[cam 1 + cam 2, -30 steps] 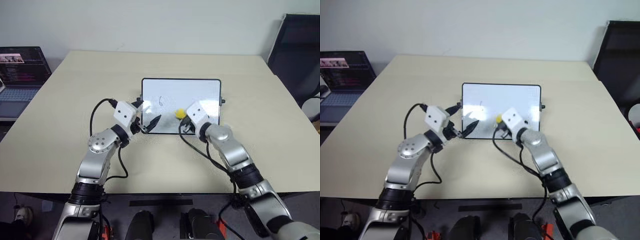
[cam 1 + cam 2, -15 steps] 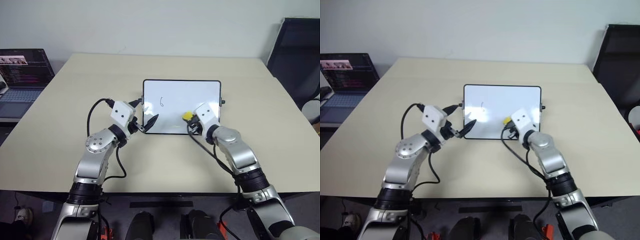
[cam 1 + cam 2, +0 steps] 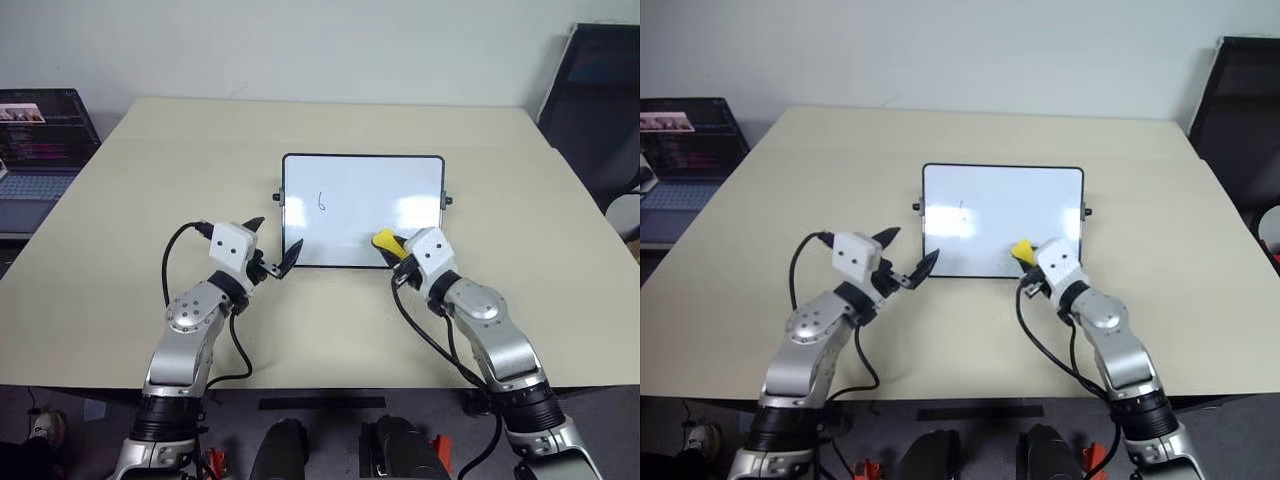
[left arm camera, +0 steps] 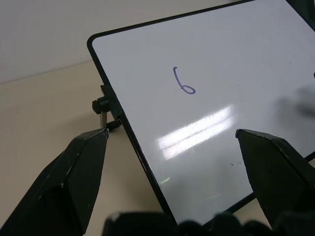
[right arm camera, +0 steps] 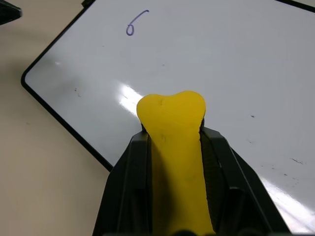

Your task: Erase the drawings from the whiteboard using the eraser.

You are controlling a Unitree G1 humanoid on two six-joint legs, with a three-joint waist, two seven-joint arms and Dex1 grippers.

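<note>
The whiteboard [image 3: 362, 215] stands tilted at the table's middle. One drawing shows on it, a thin "6" [image 3: 321, 201] on its left half, also plain as the "6" [image 4: 183, 82] in the left wrist view. My right gripper [image 3: 397, 252] is shut on the yellow eraser [image 5: 173, 142], whose tip pokes out over the board's near right part. The eraser [image 3: 384, 240] sits well to the right of the "6". My left gripper [image 3: 274, 240] is open at the board's near left corner, one finger on each side of the left edge, holding nothing.
A small black knob [image 3: 278, 196] sticks out from the board's left edge and another knob [image 3: 447, 200] from the right edge. An open laptop [image 3: 40, 140] sits off the table's left side. A black chair [image 3: 595, 100] stands at the far right.
My right gripper has drawn the eraser back and to the right, from the board's lower middle a little way toward its near right corner. The left gripper has eased back and left, one finger still over the board's left edge.
</note>
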